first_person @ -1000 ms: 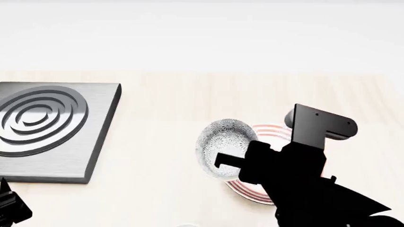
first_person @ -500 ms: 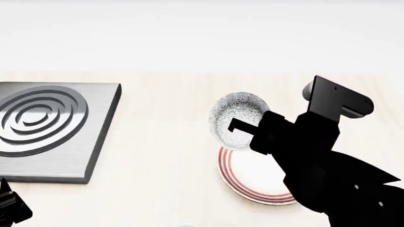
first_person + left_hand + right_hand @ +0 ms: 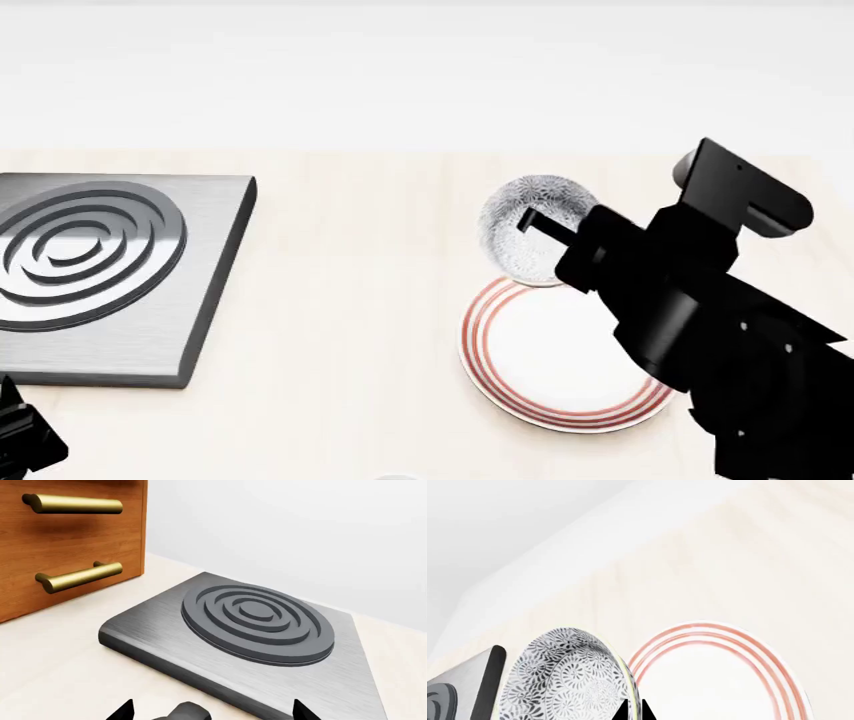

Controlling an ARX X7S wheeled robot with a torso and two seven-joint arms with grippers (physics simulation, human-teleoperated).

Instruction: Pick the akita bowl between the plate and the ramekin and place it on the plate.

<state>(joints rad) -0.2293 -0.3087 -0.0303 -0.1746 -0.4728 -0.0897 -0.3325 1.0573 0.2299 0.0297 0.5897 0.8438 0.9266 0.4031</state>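
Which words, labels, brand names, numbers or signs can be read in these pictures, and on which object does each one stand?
None: no view shows any writing.
The grey-and-white speckled akita bowl carries only a floral pattern.
The flat white plate has only thin red rings.
The brushed grey metal burner plate shows only raised concentric rings.
The brown wooden drawer fronts bear plain brass handles.
The black right gripper has no markings.

The surface (image 3: 360,330) is pale wood grain. A grey metal burner slab (image 3: 107,275) with raised concentric rings lies flat at its 9 o'clock side. The plate (image 3: 534,350) lies flat toward 4 o'clock, well apart from the slab, with bare wood between them.
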